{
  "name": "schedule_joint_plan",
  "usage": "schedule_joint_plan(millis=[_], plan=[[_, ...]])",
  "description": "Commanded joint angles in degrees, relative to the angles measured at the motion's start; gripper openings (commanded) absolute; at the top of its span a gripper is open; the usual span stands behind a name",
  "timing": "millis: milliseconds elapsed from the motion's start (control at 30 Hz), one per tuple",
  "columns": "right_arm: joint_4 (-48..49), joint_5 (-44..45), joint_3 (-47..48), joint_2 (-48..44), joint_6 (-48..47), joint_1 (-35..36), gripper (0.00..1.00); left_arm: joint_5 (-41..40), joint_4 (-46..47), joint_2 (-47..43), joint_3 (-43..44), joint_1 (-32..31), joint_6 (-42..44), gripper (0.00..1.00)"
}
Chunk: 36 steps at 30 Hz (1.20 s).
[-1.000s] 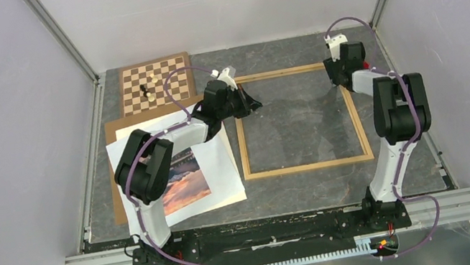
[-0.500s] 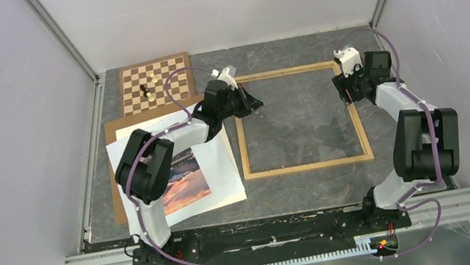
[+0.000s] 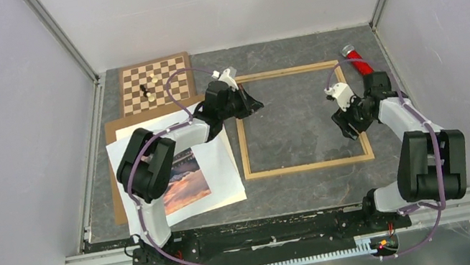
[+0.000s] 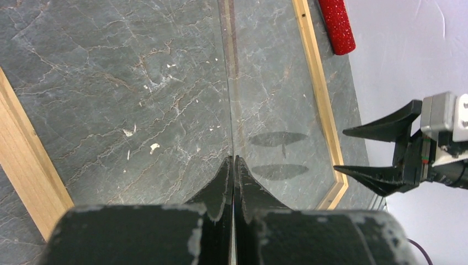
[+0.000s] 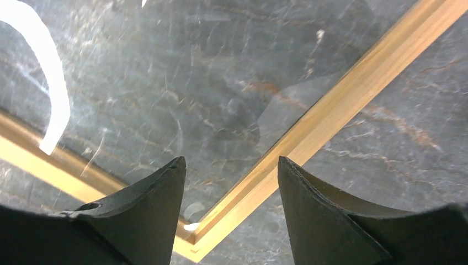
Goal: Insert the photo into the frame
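Observation:
The light wood frame (image 3: pixel 307 166) lies flat at the table's centre. The sunset photo (image 3: pixel 184 181) rests on white sheets to its left, partly under my left arm. My left gripper (image 3: pixel 258 106) sits over the frame's left border near the far corner. In the left wrist view the left gripper (image 4: pixel 232 160) is shut on the edge of a thin clear sheet that runs away from its tips. My right gripper (image 3: pixel 346 132) hovers open above the frame's near right corner, and the frame border (image 5: pixel 331 110) runs between its fingers, untouched. A clear pane corner (image 5: pixel 193 212) shows inside that border.
A red glittery cylinder (image 3: pixel 358 58) lies just outside the frame's far right corner. A chessboard (image 3: pixel 157 80) with a few pieces sits at the back left. A brown backing board (image 3: pixel 116 128) and white sheets (image 3: pixel 221 171) lie left of the frame.
My right arm has swung from the frame's far right corner toward me to its near right corner, uncovering the red cylinder. The left arm has stayed put.

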Motion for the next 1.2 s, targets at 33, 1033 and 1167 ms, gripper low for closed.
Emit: schedule_joint_plan(millis=[33, 1033, 1167], plan=[[-4.3, 1.0, -3.2, -4.4, -5.4, -0.2, 0.65, 0.5, 1.9, 0.6, 2.2, -0.8, -1.1, 0.02], [0.7, 9.3, -10.2, -8.0, -6.7, -0.2, 0.65, 0.4, 1.5, 0.9, 2.3, -1.1, -0.3, 0.02], [0.0, 9.1, -9.8, -8.2, -6.6, -0.2, 0.65, 0.5, 1.5, 1.0, 2.3, -1.1, -0.3, 0.02]])
